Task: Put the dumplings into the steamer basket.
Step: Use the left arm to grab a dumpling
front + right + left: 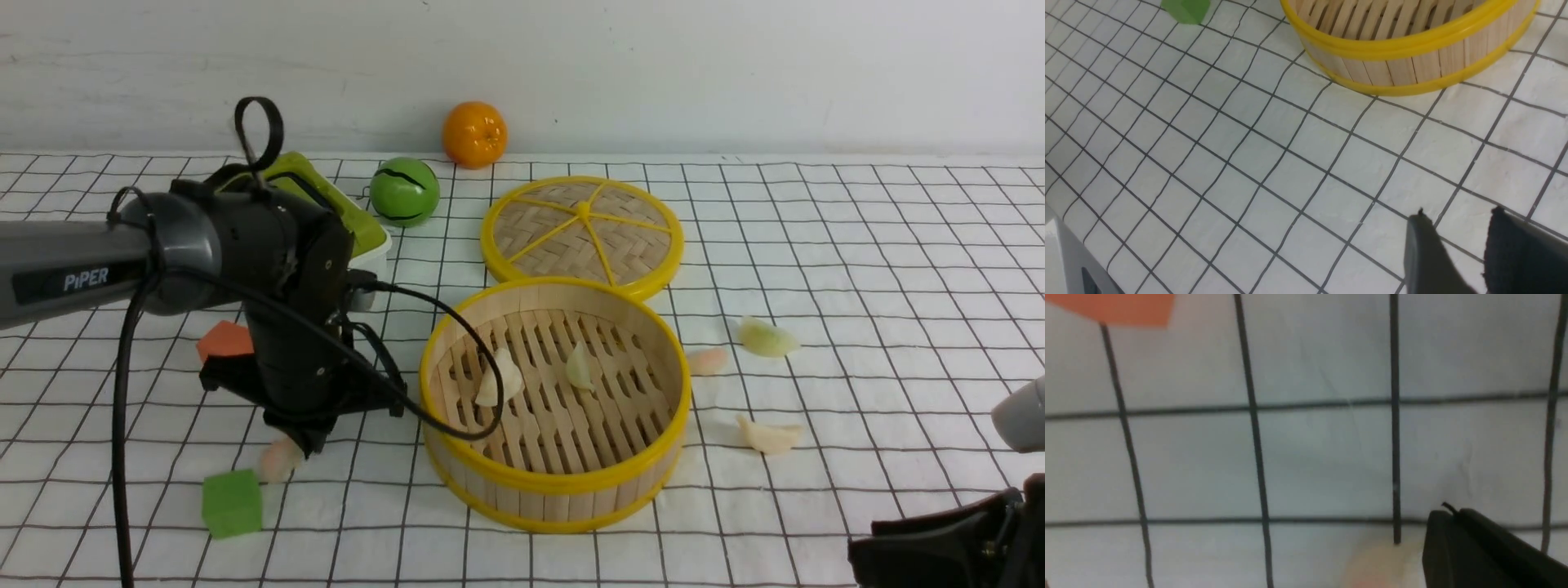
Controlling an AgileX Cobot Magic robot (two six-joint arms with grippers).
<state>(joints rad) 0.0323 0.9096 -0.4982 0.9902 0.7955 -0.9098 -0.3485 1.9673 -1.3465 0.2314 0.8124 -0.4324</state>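
Observation:
The steamer basket (555, 482) (1412, 61) stands mid-table with two pale dumplings (500, 377) (580, 367) on its slatted floor. To its right on the cloth lie a pinkish dumpling (707, 360), a light green one (766, 337) and a white one (769, 435). My left gripper (309, 441) (1453, 512) is down at the cloth left of the basket. Its jaws are pressed together, and a pinkish dumpling (280, 460) (1380, 567) lies just beside them, not between them. My right gripper (865, 551) (1457, 214) hovers open and empty at the near right.
The flat woven lid (581, 237) lies behind the basket. A green ball (404, 191), an orange (474, 134) and a green-topped white box (363, 233) sit at the back. An orange cube (224, 340) (1122, 308) and a green cube (233, 503) (1186, 9) flank my left gripper.

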